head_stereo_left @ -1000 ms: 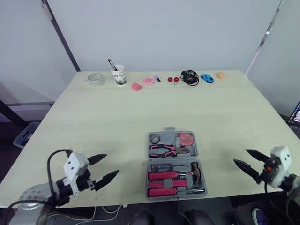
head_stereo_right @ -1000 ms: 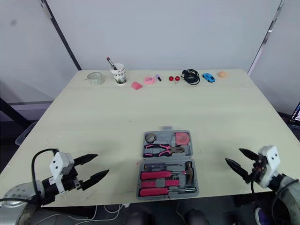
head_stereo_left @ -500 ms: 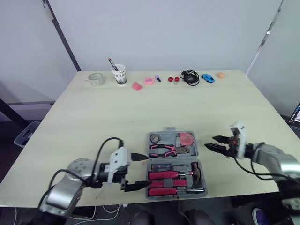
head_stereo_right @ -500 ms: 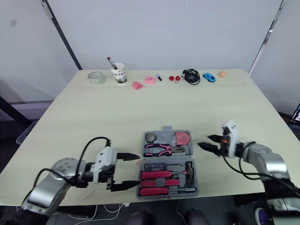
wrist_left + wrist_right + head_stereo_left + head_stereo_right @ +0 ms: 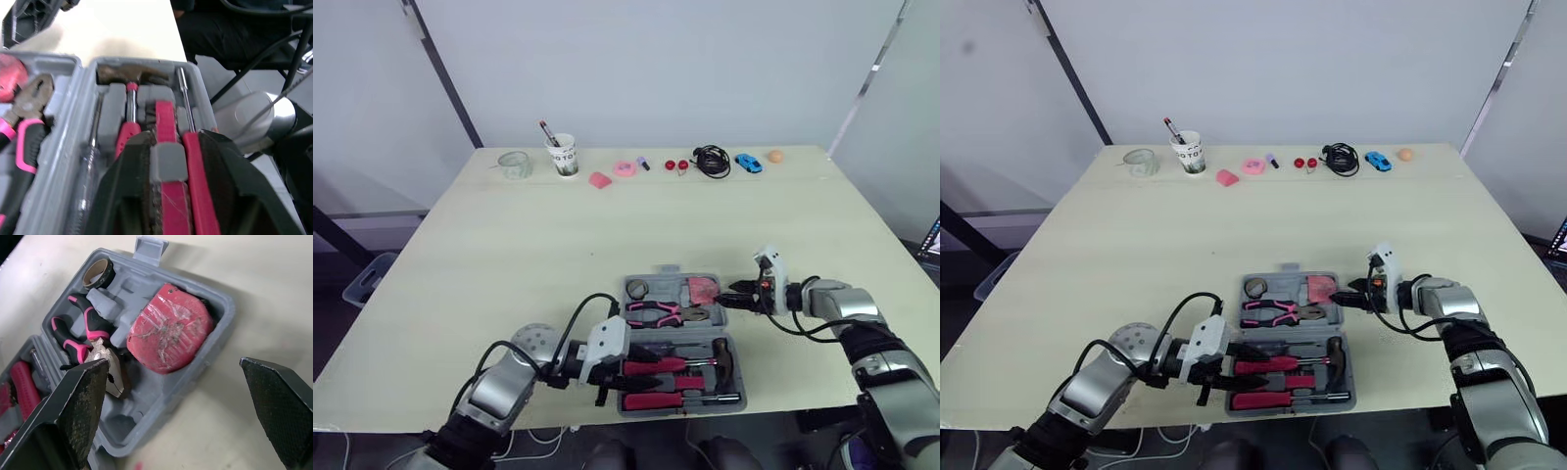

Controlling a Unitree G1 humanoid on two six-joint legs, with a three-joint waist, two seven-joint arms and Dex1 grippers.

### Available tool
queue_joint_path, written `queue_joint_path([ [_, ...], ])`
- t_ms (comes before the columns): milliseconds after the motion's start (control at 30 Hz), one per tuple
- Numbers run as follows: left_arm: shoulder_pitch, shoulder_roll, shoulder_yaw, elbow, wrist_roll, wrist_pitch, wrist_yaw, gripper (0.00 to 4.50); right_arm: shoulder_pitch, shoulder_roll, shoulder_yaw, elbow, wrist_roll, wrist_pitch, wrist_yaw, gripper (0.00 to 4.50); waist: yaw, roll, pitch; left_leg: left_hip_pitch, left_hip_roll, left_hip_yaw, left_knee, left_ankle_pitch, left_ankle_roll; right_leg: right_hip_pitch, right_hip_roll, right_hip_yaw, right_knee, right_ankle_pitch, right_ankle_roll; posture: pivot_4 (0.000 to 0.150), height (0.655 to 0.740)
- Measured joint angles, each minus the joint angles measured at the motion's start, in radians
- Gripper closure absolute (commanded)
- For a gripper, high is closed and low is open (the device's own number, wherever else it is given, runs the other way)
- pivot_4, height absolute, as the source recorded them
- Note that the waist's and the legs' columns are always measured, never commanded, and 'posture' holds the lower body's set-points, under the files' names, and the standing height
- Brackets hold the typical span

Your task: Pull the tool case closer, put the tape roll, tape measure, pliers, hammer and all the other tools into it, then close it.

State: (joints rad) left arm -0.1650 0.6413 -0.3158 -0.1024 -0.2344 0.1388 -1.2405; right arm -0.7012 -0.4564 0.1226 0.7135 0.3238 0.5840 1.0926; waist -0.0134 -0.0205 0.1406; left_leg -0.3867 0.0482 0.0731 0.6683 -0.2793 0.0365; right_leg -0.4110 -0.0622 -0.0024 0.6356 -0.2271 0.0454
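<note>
- Grey plastic tool case (image 5: 672,278) lies open, its 2 halves flat on the pale wooden table (image 5: 558,235), close to the table's near edge. Pulling it closer looks done.
- In the case's far half sit the dark tape roll (image 5: 636,289), the red tape measure (image 5: 703,290) and the pink-handled pliers (image 5: 656,313).
- In the case's near half lie the hammer (image 5: 719,354) and the red-handled screwdrivers (image 5: 656,366), each in its moulded slot.
- No loose tool lies beside the case. Well beyond it, along the far edge, stand a white paper cup (image 5: 564,157) with pens and a row of small oddments, which I judge are no part of the set.
- Loading seems finished, and what is left is to fold 1 half over the other and latch it.
- Left pincer (image 5: 172,147) reaches low over the left end of the case's near half, forearm along the table. Its 2 fingers are apart, with the red handles between them.
- Right pincer (image 5: 732,300) points inward at the right wall of the case's far half, fingers spread wide and gripping nothing.
</note>
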Motion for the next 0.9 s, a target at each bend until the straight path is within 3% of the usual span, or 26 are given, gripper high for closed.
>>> queue_joint_path([
  [33, -0.003, 0.000, -0.007, 0.013, 0.011, -0.001, 0.000, 4.45, -0.022, 0.014, 0.000, 0.041, -0.008, 0.001, 0.004, 0.00, 0.000, 0.000, 0.000, 0.000, 0.000, 0.000, 0.000, 0.000, 0.000, 0.000, 0.000, 0.000, 0.000, 0.000, 0.000, 0.150, 0.7400],
  [367, -0.047, -0.019, -0.048, 0.105, 0.080, -0.017, -0.005, 4.45, -0.151, 0.088, -0.025, 0.265, -0.048, 0.038, 0.048, 0.00, -0.008, 0.000, 0.000, 0.002, 0.000, 0.000, 0.000, 0.000, 0.000, 0.000, 0.000, 0.001, 0.002, 0.000, 0.001, 0.150, 0.7400],
  [900, -0.070, -0.020, -0.078, 0.132, 0.115, 0.009, -0.020, 4.45, -0.180, 0.127, -0.121, 0.441, -0.082, -0.110, 0.100, 0.00, -0.022, 0.000, -0.001, 0.005, 0.000, -0.001, 0.000, 0.000, 0.000, 0.001, 0.000, 0.004, 0.005, 0.001, 0.001, 0.150, 0.7400],
])
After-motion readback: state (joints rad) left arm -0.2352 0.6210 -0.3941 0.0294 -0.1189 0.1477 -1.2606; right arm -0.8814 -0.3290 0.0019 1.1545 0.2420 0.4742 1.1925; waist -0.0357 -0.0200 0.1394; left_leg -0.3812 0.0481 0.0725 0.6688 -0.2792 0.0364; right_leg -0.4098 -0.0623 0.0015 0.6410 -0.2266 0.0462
